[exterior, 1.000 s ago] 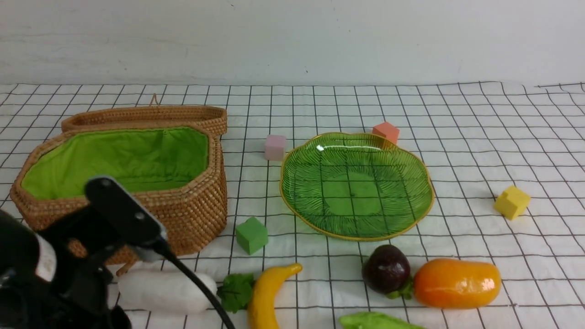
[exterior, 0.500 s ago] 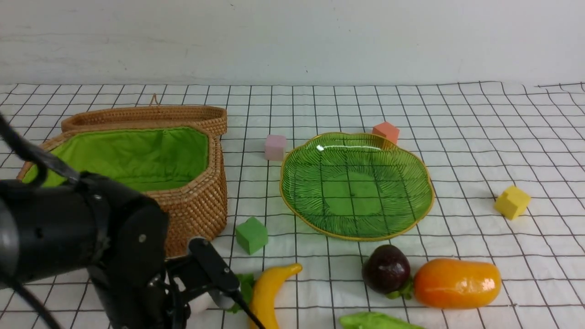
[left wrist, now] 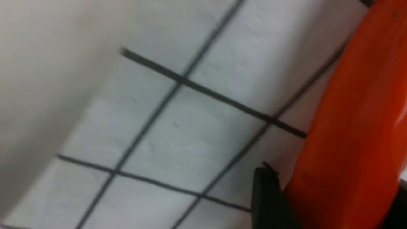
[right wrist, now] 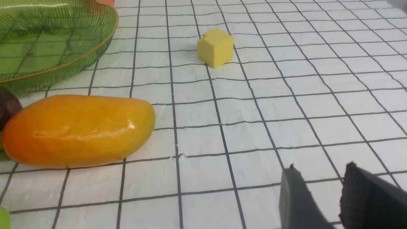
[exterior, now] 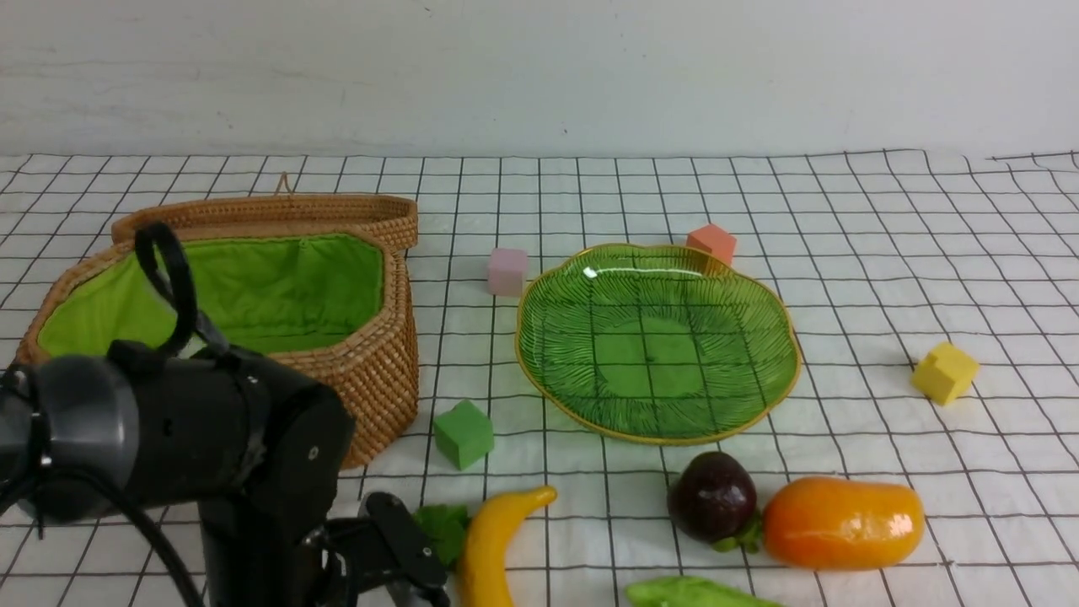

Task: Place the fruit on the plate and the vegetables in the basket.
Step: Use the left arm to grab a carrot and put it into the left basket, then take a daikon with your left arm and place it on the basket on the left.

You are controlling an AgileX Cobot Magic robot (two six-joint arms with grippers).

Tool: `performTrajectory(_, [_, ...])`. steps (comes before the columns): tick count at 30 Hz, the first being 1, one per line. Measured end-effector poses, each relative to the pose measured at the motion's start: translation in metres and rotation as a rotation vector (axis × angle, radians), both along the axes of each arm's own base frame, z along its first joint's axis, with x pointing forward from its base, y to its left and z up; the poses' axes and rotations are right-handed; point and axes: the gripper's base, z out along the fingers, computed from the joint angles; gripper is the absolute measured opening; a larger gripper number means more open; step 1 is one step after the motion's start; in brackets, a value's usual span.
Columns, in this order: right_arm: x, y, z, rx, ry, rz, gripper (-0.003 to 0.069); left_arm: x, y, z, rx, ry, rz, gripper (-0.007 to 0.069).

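Near the table's front edge lie the yellow banana (exterior: 497, 539), the dark purple fruit (exterior: 712, 496) and the orange mango (exterior: 843, 523). A light green vegetable (exterior: 691, 593) pokes in at the bottom edge. My left arm (exterior: 211, 438) covers the white radish, so only its green leaves (exterior: 438, 524) show. In the left wrist view my left gripper (left wrist: 334, 178) is shut on the red-orange vegetable (left wrist: 356, 95), low over the cloth. My right gripper (right wrist: 321, 167) is open and holds nothing, to the right of the mango (right wrist: 76, 130). The green plate (exterior: 539, 337) and the open basket (exterior: 371, 379) hold nothing.
Foam cubes lie around: pink (exterior: 507, 271) and orange (exterior: 712, 243) behind the plate, green (exterior: 463, 433) to the right of the basket, yellow (exterior: 944, 373) at the right. The basket's lid (exterior: 270, 215) lies open behind it. A checked cloth covers the table.
My left arm has swung in from the lower left and dropped in front of the basket, covering the radish's white body. The fruit, plate and cubes have not moved.
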Motion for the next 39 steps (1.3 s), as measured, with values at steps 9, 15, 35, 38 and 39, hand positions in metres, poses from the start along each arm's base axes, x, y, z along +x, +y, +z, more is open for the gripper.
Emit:
performTrajectory(9, [0.000, 0.000, 0.000, 0.000, 0.000, 0.000, 0.0242, 0.010, 0.030, 0.134, -0.019, -0.447, -0.075, 0.0347])
performTrajectory(15, [0.000, 0.000, 0.000, 0.000, 0.000, 0.000, 0.0242, 0.071, 0.076, 0.193, 0.090, -1.005, -0.169, 0.0347])
performTrajectory(35, [0.000, 0.000, 0.000, 0.000, 0.000, 0.000, 0.0242, 0.100, 0.077, 0.134, 0.090, -0.924, -0.141, 0.0656])
performTrajectory(38, [0.000, 0.000, 0.000, 0.000, 0.000, 0.000, 0.0242, 0.076, 0.073, 0.141, 0.060, -0.879, -0.138, 0.0631])
performTrajectory(39, [0.000, 0.000, 0.000, 0.000, 0.000, 0.000, 0.0242, 0.052, 0.063, 0.139, 0.002, -0.827, -0.197, 0.0597])
